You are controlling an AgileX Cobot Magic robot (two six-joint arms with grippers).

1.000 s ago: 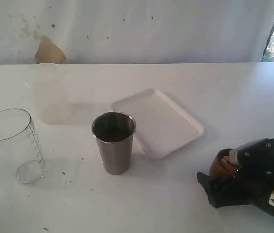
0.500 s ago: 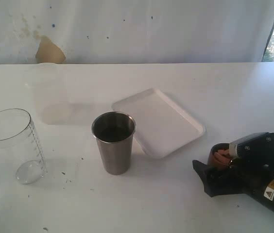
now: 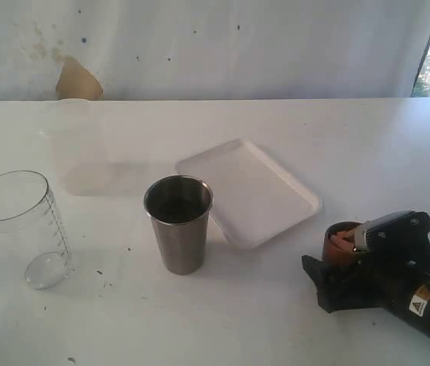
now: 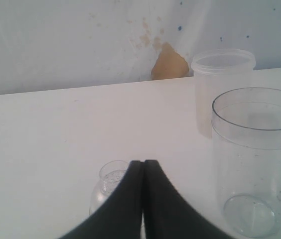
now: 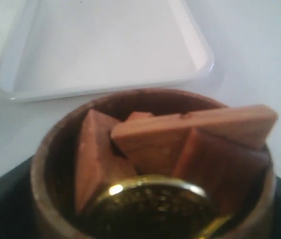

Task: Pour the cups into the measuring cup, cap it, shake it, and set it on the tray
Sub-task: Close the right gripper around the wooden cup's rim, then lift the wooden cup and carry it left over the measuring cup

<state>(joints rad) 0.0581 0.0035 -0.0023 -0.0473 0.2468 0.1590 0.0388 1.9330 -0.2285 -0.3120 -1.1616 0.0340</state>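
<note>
Had wooden cup (image 3: pixel 335 248) between right gripper's closing fingers, blocks (image 5: pixel 155 144) piled inside. Likely needed level carry past steel tumbler (image 3: pixel 178 225) to measuring cup (image 3: pixel 23 225), well apart from that gripper, then slow tilt. Had left gripper (image 4: pixel 143 199) pinched shut, empty, just beside measuring cup.

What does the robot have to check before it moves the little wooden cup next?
1. Right gripper grips the wooden cup: not yet, fingers still closing on it.
2. Wooden cup upright, wooden blocks inside: ok.
3. Measuring cup upright, top open: ok.
4. Straight path to it: not ok, the steel tumbler stands between.
5. Left gripper shut, holding nothing: ok.
</note>
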